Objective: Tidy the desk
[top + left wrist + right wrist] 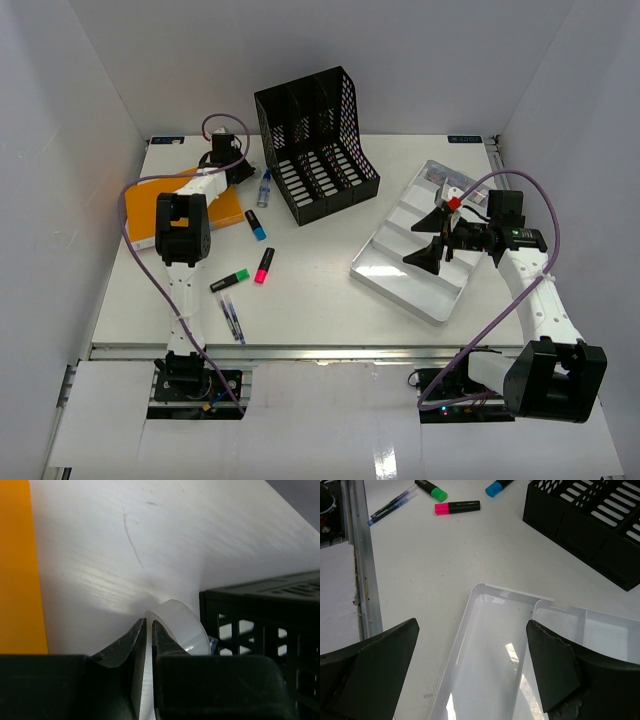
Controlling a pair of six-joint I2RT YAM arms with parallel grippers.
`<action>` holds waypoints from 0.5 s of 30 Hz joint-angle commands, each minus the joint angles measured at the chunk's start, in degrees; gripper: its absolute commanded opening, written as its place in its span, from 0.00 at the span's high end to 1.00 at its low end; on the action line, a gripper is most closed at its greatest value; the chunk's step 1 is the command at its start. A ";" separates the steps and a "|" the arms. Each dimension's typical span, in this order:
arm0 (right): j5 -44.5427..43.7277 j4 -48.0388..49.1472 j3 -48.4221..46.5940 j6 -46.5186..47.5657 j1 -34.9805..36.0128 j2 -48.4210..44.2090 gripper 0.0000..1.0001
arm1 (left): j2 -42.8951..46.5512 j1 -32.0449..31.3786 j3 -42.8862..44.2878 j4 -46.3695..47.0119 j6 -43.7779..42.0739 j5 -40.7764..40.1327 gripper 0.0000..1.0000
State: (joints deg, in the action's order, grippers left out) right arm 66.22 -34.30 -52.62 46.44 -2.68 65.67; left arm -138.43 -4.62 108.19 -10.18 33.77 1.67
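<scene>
White desk point(330, 300); left gripper point(149, 625), jaws nearly closed beside translucent plastic ring point(182, 625), hold unclear; rim-only pinch could drop it; right gripper point(472, 625) gapes empty over silver compartmented tray point(510, 591).

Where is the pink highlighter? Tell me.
In the top view the pink highlighter lies on the desk, left of centre, just right of the green highlighter and below the blue highlighter.

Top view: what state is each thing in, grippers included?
left gripper: nearly shut, seemingly pinching clear roll
right gripper: open, over tray
tray: near compartments empty
file rack: upright, empty
pink highlighter: capped, lying flat
green highlighter: capped, lying flat
orange notebook: closed, flat
</scene>
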 commanded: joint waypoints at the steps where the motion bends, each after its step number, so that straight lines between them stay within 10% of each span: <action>1: 1.46 0.91 0.06 -0.20 -0.40 -0.01 0.05 | 7.84 0.54 -8.14 2.26 -0.39 1.80 0.79; 15: 1.26 0.91 0.15 -0.20 -0.49 0.36 0.05 | 9.40 1.02 -9.12 3.44 -0.83 4.86 0.61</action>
State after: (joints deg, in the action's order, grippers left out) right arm 66.19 -34.28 -52.62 46.44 -2.70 65.73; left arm -131.76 -3.86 96.72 -5.95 33.49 5.25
